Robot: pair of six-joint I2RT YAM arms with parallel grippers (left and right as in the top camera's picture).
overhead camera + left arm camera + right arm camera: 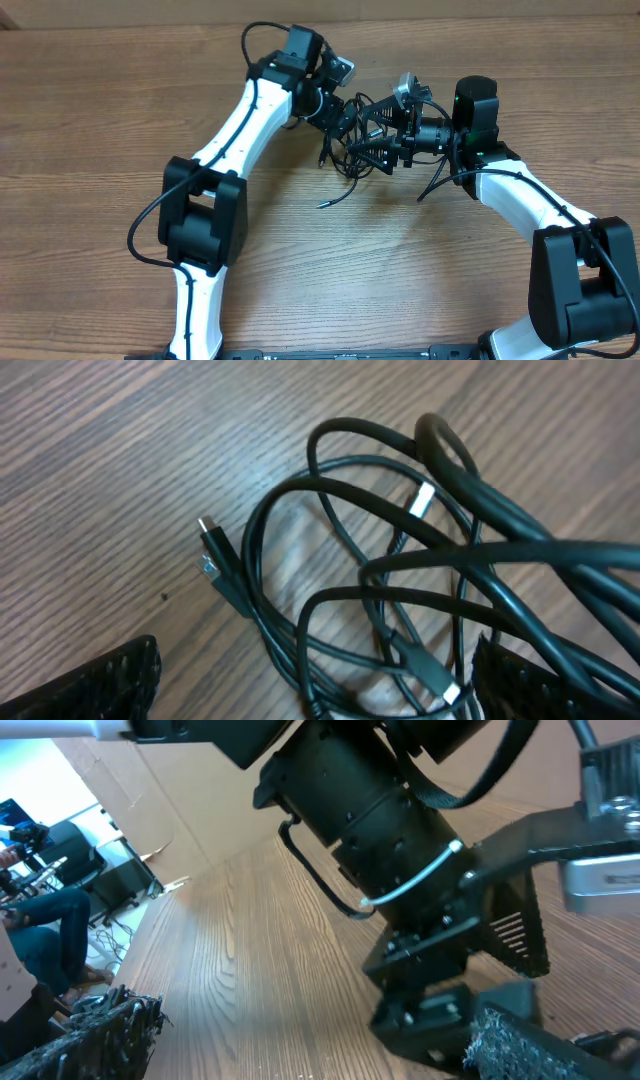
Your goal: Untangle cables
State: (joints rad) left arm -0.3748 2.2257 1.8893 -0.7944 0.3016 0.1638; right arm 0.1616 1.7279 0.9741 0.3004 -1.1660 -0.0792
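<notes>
Cables (pixel 500 550) lay in a loose tangle of black loops on the wooden table (pixel 120 120), directly ahead of the left gripper (pixel 315 682) and partly between its fingers, untouched by either one. A silver-tipped plug (pixel 421 498) rested among the loops, and a dark plug (pixel 207 527) pointed outward beyond them. The left jaws stood wide apart and held nothing. The right gripper (pixel 310 1045) was likewise spread wide and empty, facing the left arm's wrist (pixel 370 810) close ahead, just beside the tangle.

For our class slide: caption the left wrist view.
Tangled black cables lie looped on the wooden table, plug ends showing.
</notes>
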